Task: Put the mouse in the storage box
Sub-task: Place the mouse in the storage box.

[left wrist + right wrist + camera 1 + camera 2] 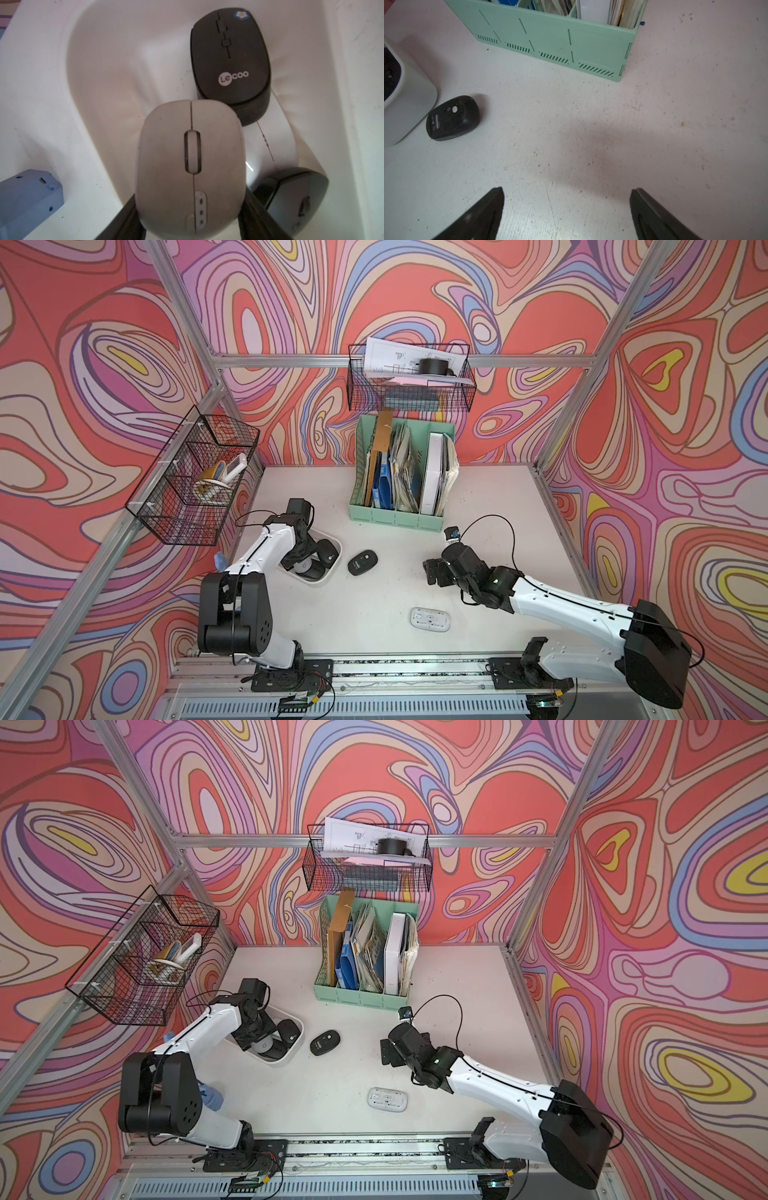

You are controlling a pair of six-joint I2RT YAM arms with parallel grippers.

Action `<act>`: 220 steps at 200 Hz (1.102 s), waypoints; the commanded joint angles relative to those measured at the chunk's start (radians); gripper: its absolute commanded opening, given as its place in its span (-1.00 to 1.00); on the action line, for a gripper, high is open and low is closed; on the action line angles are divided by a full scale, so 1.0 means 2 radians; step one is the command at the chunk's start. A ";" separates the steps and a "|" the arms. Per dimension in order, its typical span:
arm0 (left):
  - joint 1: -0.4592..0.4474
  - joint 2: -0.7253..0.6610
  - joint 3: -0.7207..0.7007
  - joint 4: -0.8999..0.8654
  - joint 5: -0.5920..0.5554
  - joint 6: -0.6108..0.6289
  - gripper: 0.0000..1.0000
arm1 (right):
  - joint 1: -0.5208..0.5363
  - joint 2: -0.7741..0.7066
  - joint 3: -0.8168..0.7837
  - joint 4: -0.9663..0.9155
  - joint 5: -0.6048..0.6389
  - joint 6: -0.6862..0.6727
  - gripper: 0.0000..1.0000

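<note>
My left gripper (pixel 191 216) is shut on a light grey mouse (pixel 191 166), a black finger pressed against each of its sides. It holds the mouse just over the white storage box (pixel 93 83) at the table's left. In the box lie a black Lecoo mouse (pixel 230 62), a silvery mouse (pixel 270 145) and a dark one (pixel 301 197). In both top views the left arm covers much of the box (pixel 337 549) (pixel 300 1031). A black mouse (pixel 363 562) (pixel 453 118) lies upside down on the table beside the box. My right gripper (pixel 566 207) (pixel 430 572) hangs open and empty to that mouse's right.
A white mouse (pixel 430 619) lies belly up near the front rail. A mint-green file organizer (pixel 401 472) full of papers stands at the back centre. Black wire baskets hang on the left wall (pixel 195 481) and back wall (pixel 409 381). A blue device (pixel 27 199) sits beside the box.
</note>
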 commanded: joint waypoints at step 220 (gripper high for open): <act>0.008 -0.144 -0.037 0.018 0.027 -0.024 0.92 | 0.077 0.109 0.089 0.050 0.008 -0.081 0.95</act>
